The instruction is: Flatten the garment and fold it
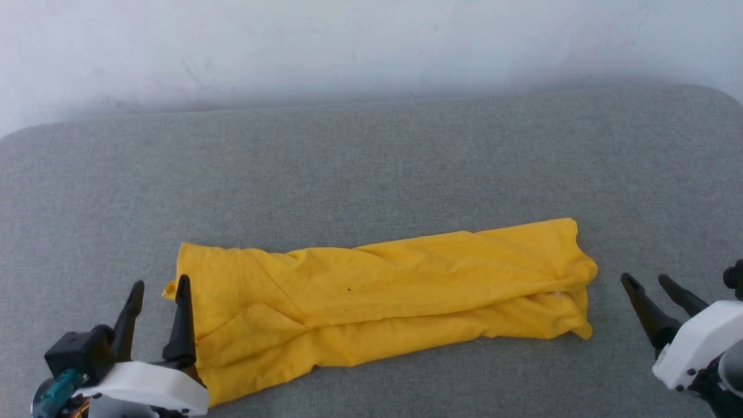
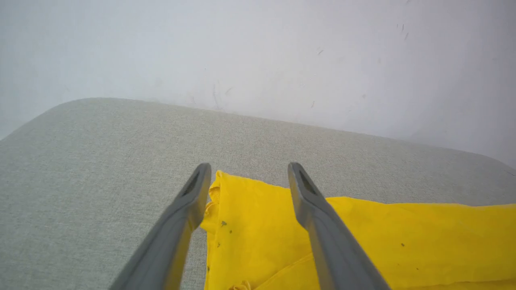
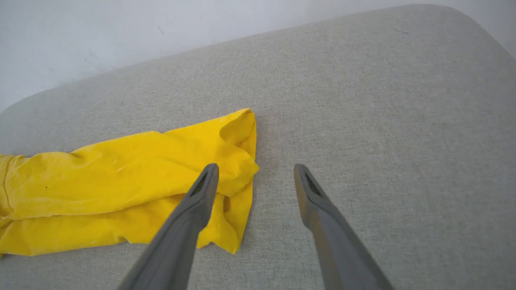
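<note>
Garment [image 1: 383, 290]: left pincer [image 1: 161, 283] spread over its end, right pincer [image 1: 644, 278] just beside.

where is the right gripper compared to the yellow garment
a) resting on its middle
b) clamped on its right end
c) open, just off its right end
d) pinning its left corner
C: in the head view the right gripper has its fingers spread with nothing between them, over the grey surface beside the right end of the garment.
</note>
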Controlling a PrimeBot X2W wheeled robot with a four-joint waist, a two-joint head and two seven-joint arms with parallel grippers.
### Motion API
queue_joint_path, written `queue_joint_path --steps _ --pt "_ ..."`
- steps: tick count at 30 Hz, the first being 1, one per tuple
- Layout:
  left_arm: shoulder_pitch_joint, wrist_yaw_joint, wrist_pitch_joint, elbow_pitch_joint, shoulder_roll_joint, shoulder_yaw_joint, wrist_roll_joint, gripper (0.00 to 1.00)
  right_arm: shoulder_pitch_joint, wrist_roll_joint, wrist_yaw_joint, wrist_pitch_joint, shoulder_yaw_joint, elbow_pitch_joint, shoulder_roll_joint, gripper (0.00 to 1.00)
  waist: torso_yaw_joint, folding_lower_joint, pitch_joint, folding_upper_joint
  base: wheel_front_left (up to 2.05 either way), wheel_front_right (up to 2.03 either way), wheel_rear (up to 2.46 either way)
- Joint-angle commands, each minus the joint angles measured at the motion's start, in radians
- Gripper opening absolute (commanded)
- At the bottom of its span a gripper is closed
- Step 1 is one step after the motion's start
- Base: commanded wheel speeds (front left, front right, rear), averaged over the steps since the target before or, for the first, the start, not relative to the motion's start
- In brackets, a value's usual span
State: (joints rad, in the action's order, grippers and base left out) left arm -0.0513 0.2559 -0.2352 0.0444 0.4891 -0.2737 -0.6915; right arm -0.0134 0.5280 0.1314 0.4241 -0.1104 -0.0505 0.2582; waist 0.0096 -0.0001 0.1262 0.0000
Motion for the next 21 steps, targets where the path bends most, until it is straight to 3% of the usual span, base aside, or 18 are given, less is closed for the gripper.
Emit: queue_joint_path --steps 1,8,21 --pt "0.020 -0.007 -0.015 0.001 -0.006 0.002 0.039 1.00 0.020 0.003 -0.001 0.027 -0.010 0.017 0.007 1.00 0.001 0.0001 -0.005 0.0000 0.00 0.00 0.00" --pt "0.039 -0.039 -0.026 0.033 -0.076 0.052 0.232 1.00 0.108 0.037 -0.001 0.167 0.016 0.160 0.047 1.00 0.053 0.0001 0.000 0.0000 0.00 0.00 0.00" --pt "0.033 -0.150 -0.026 -0.017 -0.224 0.152 0.353 1.00 0.222 0.093 -0.001 0.392 0.110 0.464 0.004 1.00 0.130 0.0001 0.027 0.0000 0.00 0.00 0.00"
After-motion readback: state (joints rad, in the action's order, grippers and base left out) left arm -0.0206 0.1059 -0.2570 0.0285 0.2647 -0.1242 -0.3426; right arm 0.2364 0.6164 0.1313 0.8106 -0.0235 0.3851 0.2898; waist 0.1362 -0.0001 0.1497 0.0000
